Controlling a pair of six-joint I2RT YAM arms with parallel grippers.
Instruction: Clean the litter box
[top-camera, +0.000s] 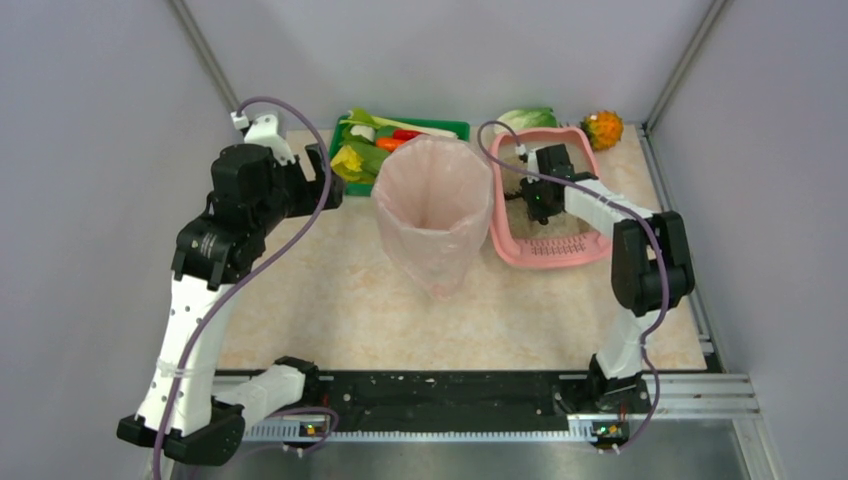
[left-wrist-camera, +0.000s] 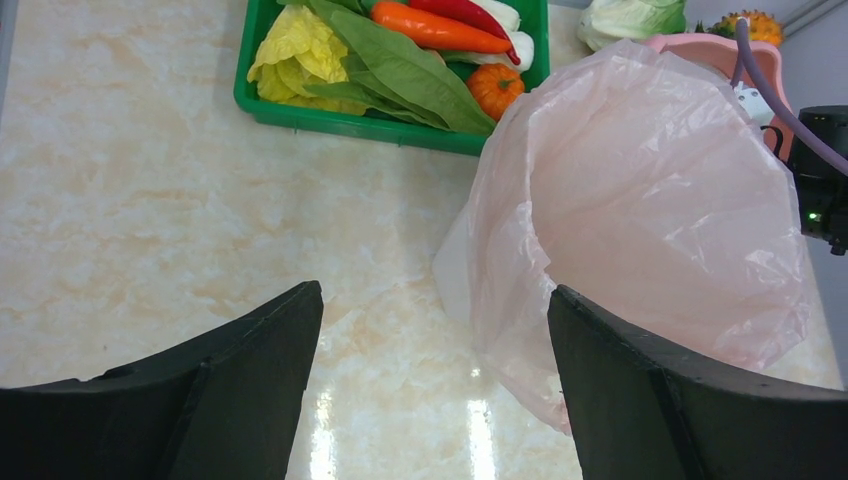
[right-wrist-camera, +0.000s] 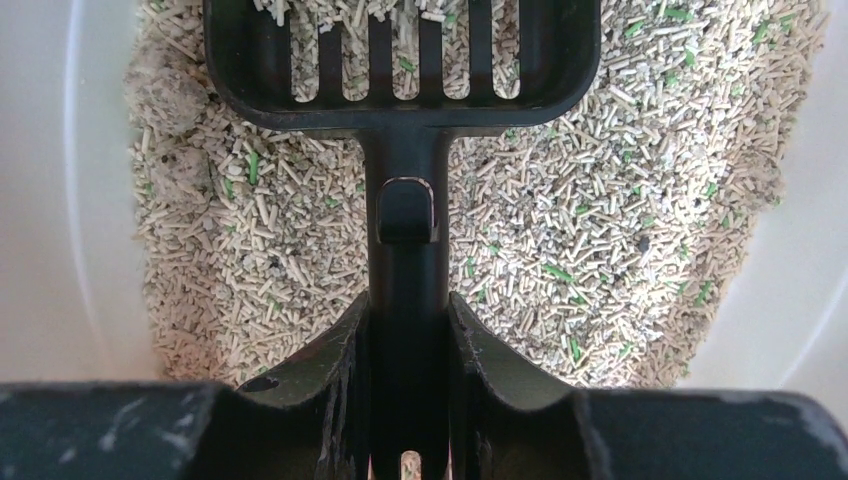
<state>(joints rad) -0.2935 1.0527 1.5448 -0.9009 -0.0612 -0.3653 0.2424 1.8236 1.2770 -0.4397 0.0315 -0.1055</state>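
**Item 1. Litter box** (top-camera: 548, 257): pink tray in the upper right of the top view, on the table (top-camera: 330, 300), with its slotted end toward the bottom of the frame. It stands just right of the bin. It holds beige pellet litter (right-wrist-camera: 620, 200) flecked with green. Greyish clumps (right-wrist-camera: 165, 90) lie at the upper left of the right wrist view.

**Item 2. Scoop** (right-wrist-camera: 405, 250): black, with a slotted head. The head is at the top centre of the right wrist view, down in the litter, with pellets showing through the slots. The clumps sit just beside its left corner.

**Item 3. Right gripper** (right-wrist-camera: 408, 310): inside the tray. The jaws are nearly closed and clamped on the scoop's handle.

**Item 4. Bin** (top-camera: 432, 210): tall, lined with a translucent pink bag, mouth open, at the centre of the top view.

**Item 5. Left gripper** (left-wrist-camera: 435, 295): jaws spread wide and holding nothing. It hovers above the table at the upper left, facing the bin's near side.

**Item 6. Green tray** (top-camera: 455, 128): holds vegetables and sits at the top centre, behind the bin.

**Step in hand (judged):** sifting. The scoop is set in the litter, and no clump can be seen on it.

**Next move calls for (judged):**
- Slide the head left under the clumps.
- Lift it level so loose pellets fall through the slots.
- Carry it left over the tray wall to the bin's mouth and tip it there.

The left gripper looks placed to steady the bag.
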